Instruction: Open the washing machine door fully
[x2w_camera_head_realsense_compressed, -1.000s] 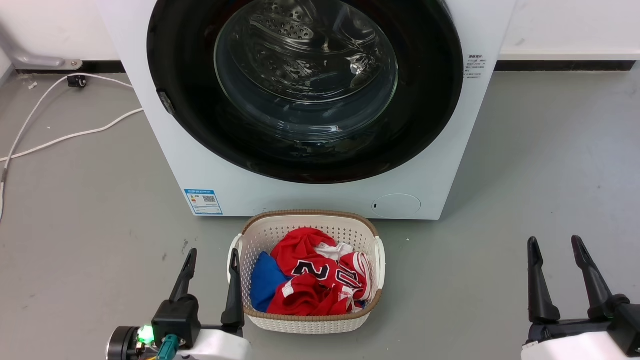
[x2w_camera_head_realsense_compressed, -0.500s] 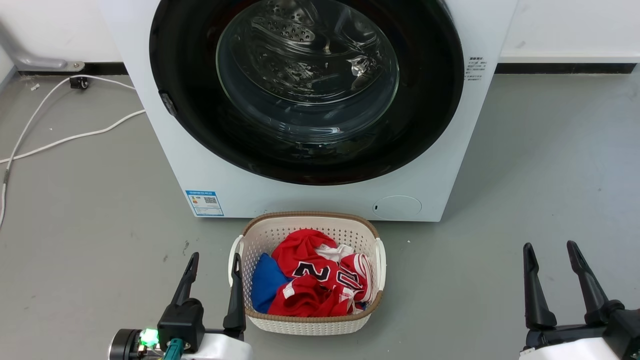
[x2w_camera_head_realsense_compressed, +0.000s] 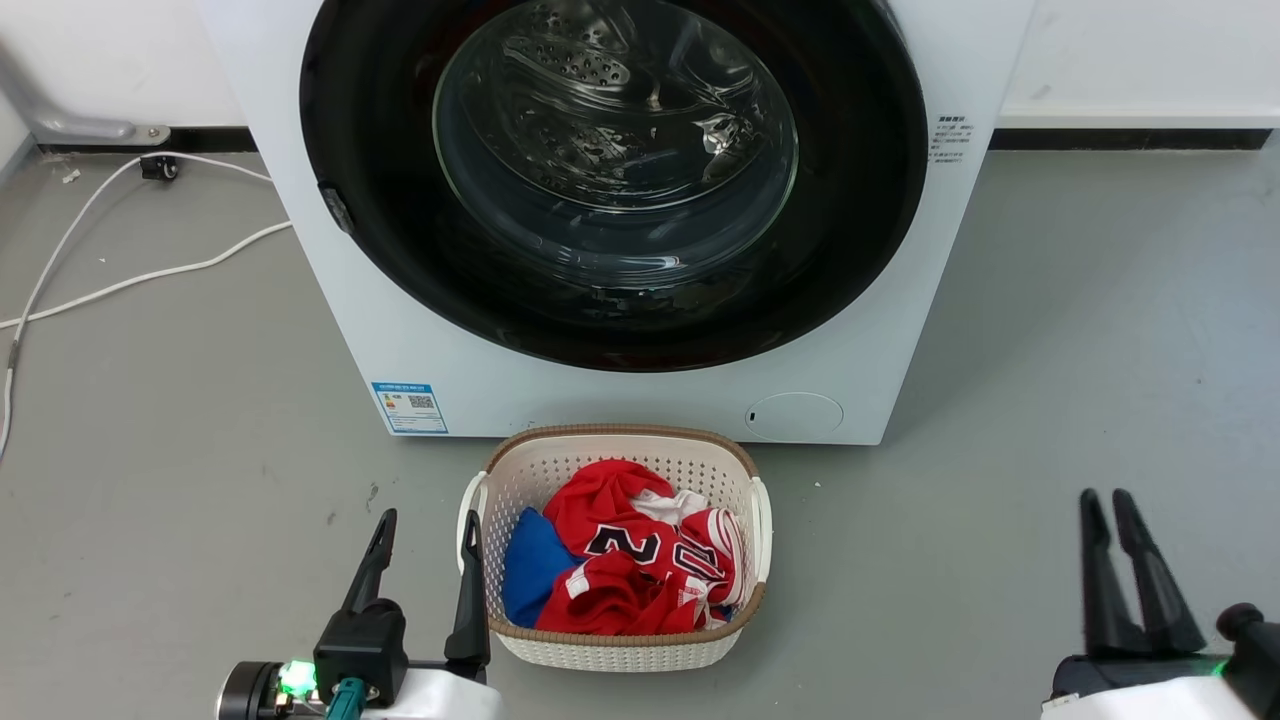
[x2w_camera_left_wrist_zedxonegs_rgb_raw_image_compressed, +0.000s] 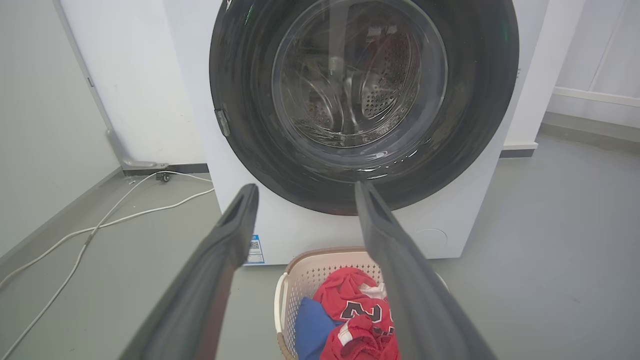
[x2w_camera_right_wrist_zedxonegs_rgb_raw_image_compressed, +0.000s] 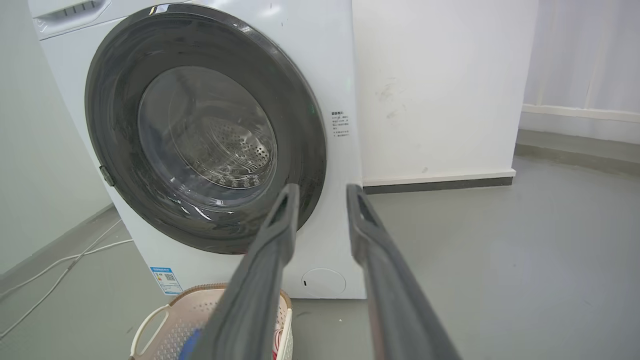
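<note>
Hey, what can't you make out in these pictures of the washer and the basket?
- Head view: the top of the washing machine door is cut off by the upper edge.
- Head view: the print on the blue label is too small to read.
- Right wrist view: the laundry basket is partly hidden by the right gripper and the bottom edge.

Grey floor (x2w_camera_head_realsense_compressed: 1100, 300), white wall (x2w_camera_head_realsense_compressed: 1150, 50) — dark skirting (x2w_camera_head_realsense_compressed: 1130, 138), white cable (x2w_camera_head_realsense_compressed: 180, 265)
</note>
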